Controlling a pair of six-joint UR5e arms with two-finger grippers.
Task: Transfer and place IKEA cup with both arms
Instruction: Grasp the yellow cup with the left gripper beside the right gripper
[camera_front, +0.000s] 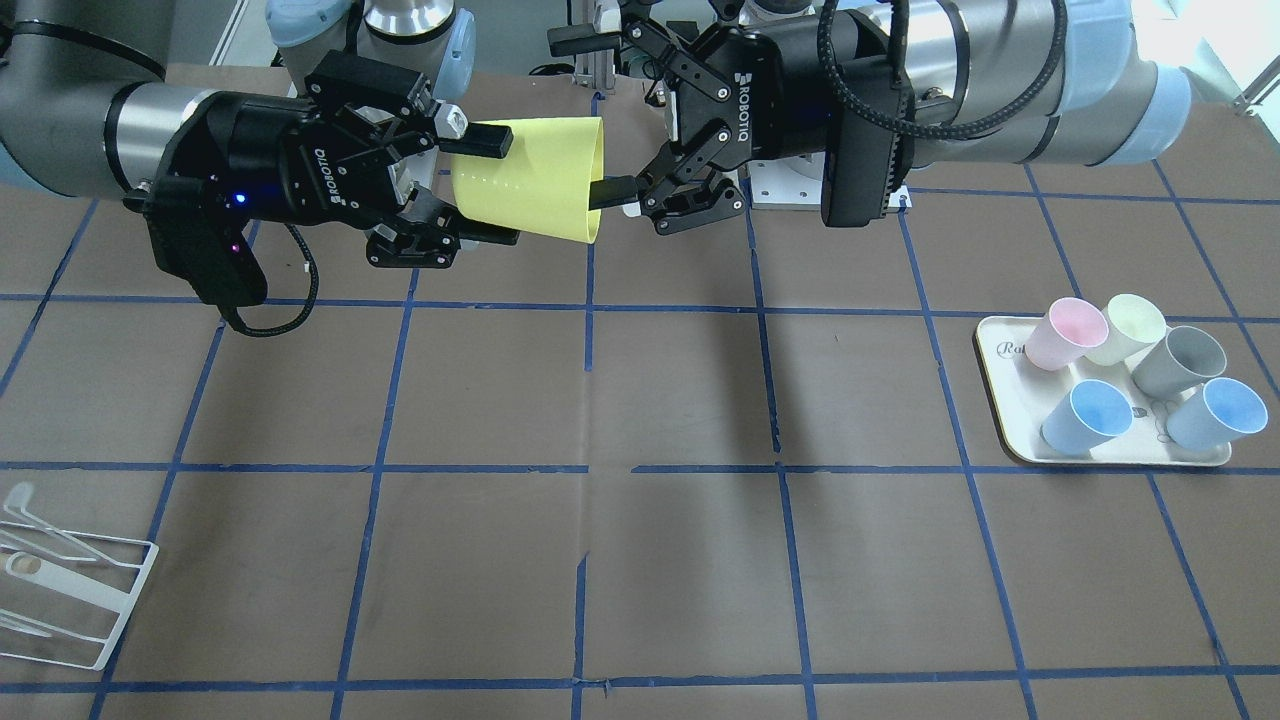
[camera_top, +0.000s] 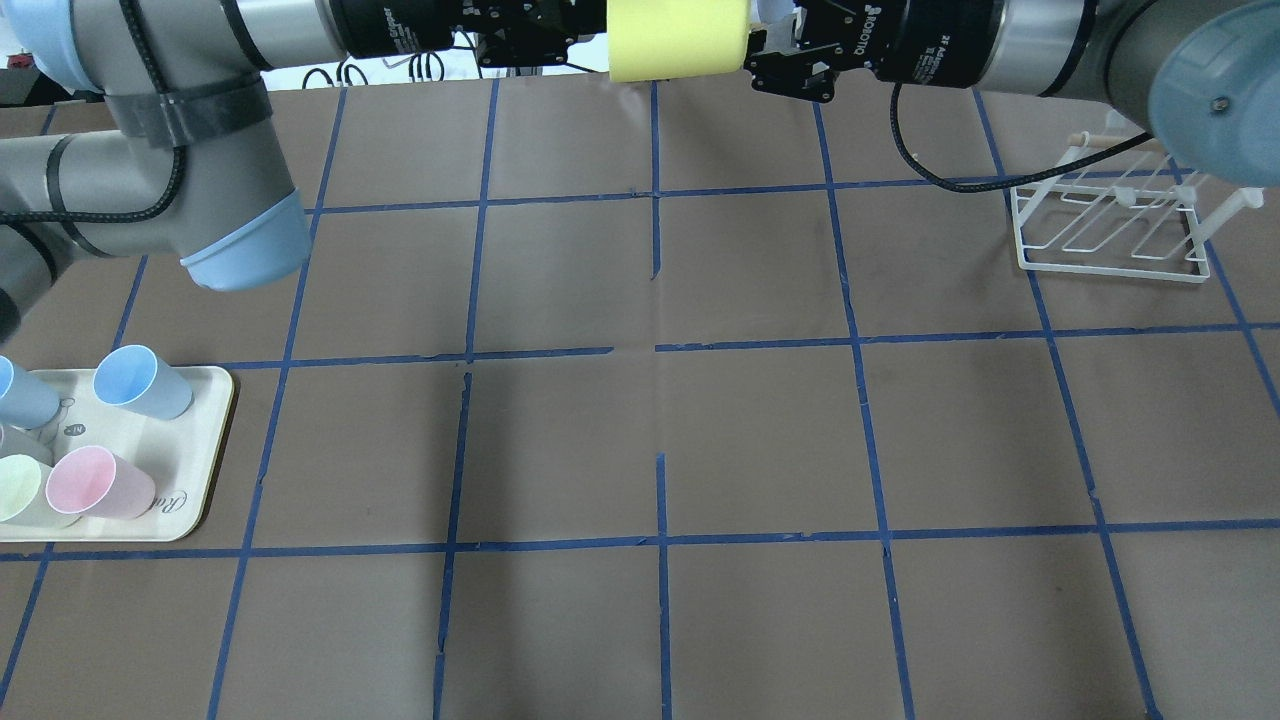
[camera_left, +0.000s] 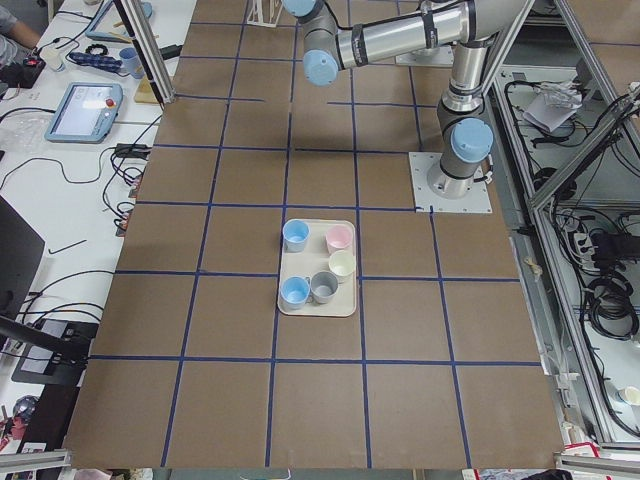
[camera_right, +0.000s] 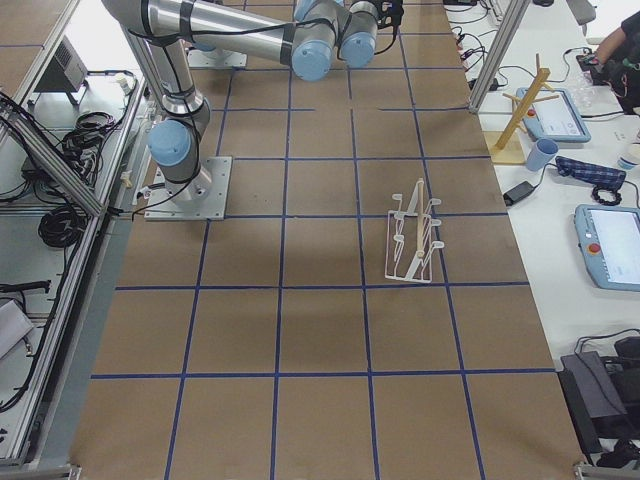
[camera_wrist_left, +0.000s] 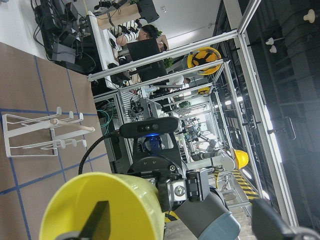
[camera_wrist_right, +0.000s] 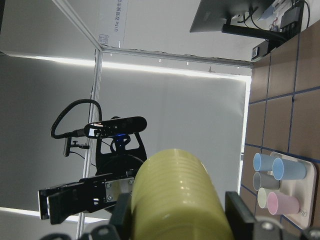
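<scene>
Brown blue-taped table carries rack and tray well apart — IKEA cup aloft

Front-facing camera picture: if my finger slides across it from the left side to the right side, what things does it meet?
First the white wire rack → right gripper → yellow IKEA cup → left gripper → tray of pastel cups.

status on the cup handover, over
Right gripper shut on the IKEA cup, held sideways in the air. Left gripper open, one finger inside the cup's mouth. White rack far off on the right, nothing touching it.
</scene>
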